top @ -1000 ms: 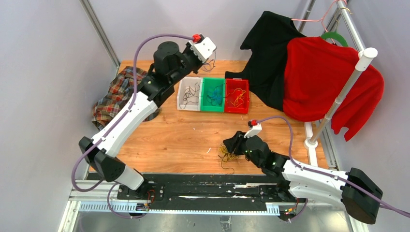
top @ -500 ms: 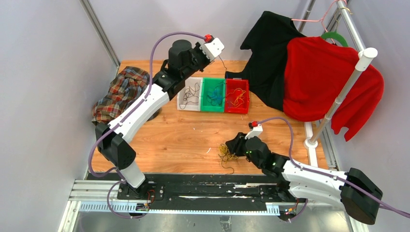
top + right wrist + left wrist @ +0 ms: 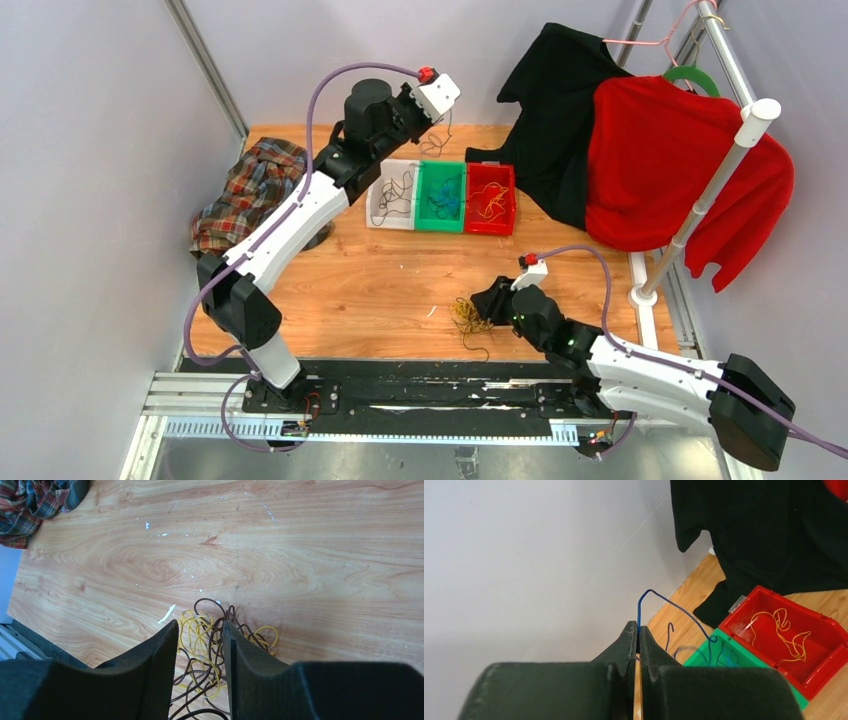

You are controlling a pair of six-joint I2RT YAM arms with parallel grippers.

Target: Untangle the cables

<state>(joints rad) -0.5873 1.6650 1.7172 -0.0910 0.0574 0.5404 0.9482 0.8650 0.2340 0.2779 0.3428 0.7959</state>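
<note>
- Two risks were judged at the left gripper (image 3: 638, 639), which was seen pinched fully shut on one blue cable (image 3: 676, 609) above the green bin (image 3: 744, 669) at the desk's (image 3: 350, 290) far edge. The springy wire could be let go off-target, or its curl could be snagged on the bin wall.
- The right gripper (image 3: 201, 626) was seen partly open, with nothing clamped, astride the yellow and brown tangle (image 3: 466, 318) by the desk's near edge, right of middle. Several strands could be caught at once, and the knot tightened or dragged over that edge.
</note>
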